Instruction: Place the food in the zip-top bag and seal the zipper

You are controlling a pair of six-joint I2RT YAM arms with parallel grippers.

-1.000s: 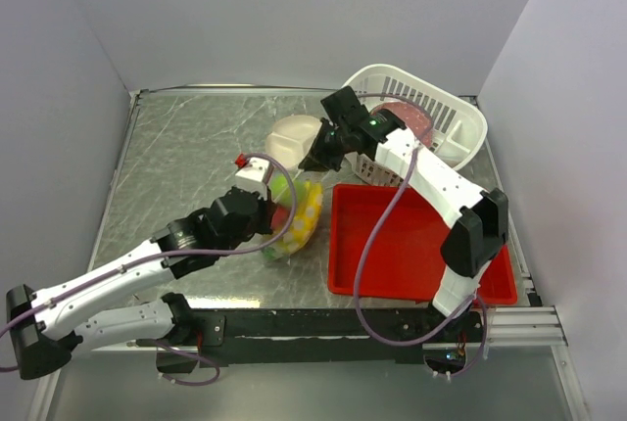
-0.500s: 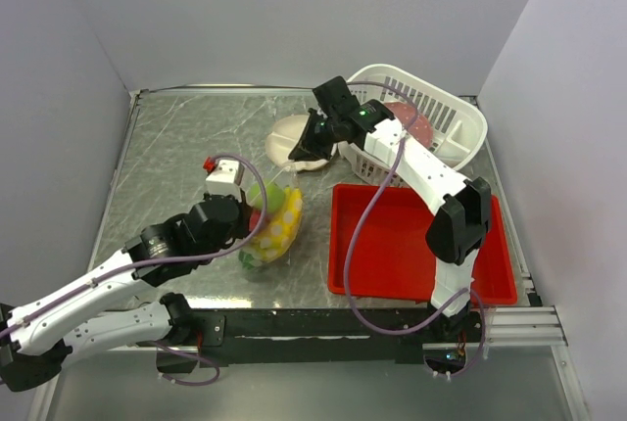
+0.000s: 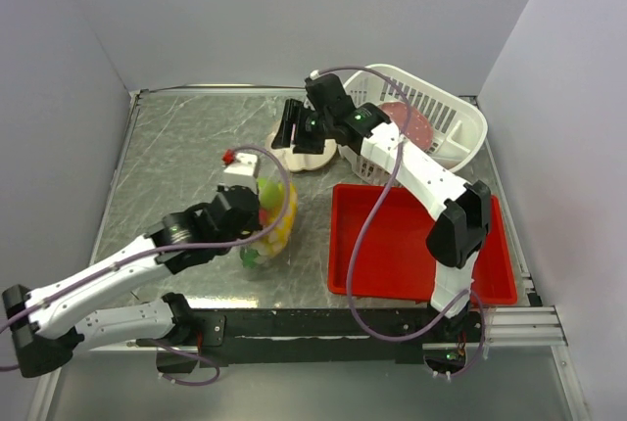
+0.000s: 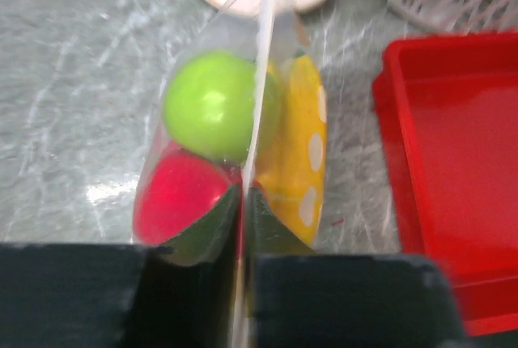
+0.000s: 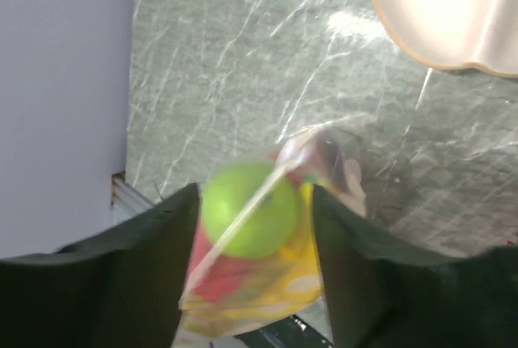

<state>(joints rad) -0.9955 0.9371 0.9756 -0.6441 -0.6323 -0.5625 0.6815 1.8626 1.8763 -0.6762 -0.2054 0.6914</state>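
Observation:
The zip-top bag [image 3: 268, 227] stands on the table left of the red tray, clear with a white-dotted yellow side. Inside it are the food pieces: a green apple [image 4: 212, 105] and the red dragon fruit [image 4: 174, 198]. The zipper [image 4: 263, 65] runs as a thin strip across the bag's top. My left gripper [image 4: 243, 196] is shut on the bag's near edge, the strip pinched between its fingers. My right gripper [image 3: 294, 125] hangs open over the cream plate, apart from the bag; in the right wrist view its gripper [image 5: 255, 202] frames the bag [image 5: 267, 283] far below.
A red tray [image 3: 392, 255] lies right of the bag. A white slotted basket [image 3: 460, 113] at the back right holds a reddish disc [image 3: 411, 125]. A cream plate [image 3: 323, 155] sits behind the bag. Grey walls close in on three sides.
My right gripper has let go of the bag, opened and drawn back to the left over the plate. The left arm has pulled the bag left, away from the tray.

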